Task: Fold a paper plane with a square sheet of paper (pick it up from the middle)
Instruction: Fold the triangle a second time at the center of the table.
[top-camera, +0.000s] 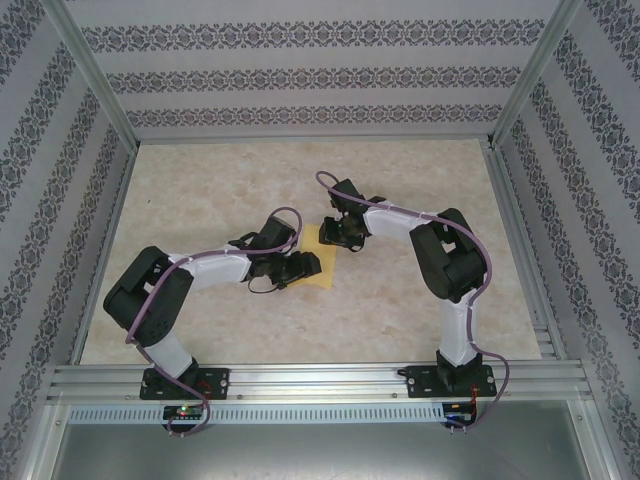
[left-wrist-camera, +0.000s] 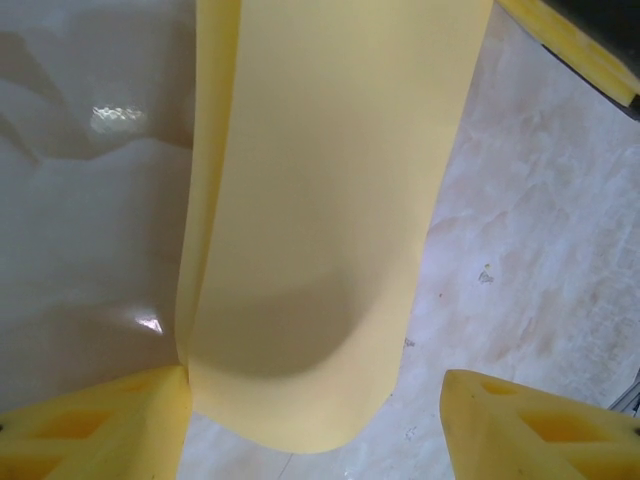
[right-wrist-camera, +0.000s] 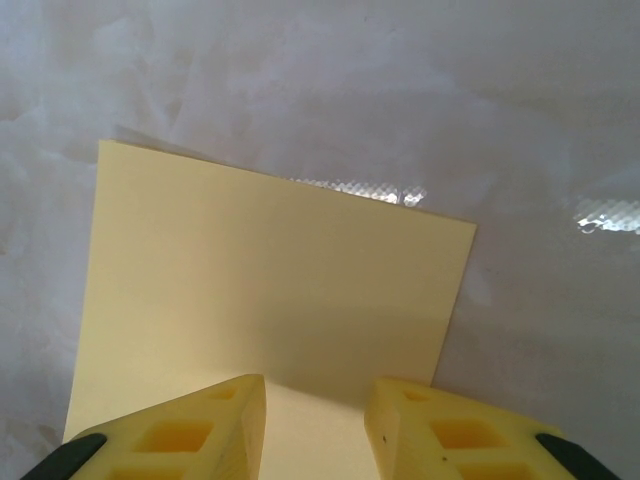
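Square sheet of paper (top-camera: 322, 272): plain yellow, thin, lying mid-table on the mottled beige tabletop (top-camera: 220, 330). From my left wrist it bows up in a smooth curl, its left edge doubled over. From my right wrist it lies flat, its far corners crisp.

The top camera looks down from high up behind both arms (top-camera: 200, 270) at the whole bench (top-camera: 400, 320). Both wrist cameras sit very close, looking past yellow fingers (right-wrist-camera: 190, 440) at the same paper (right-wrist-camera: 270, 280).
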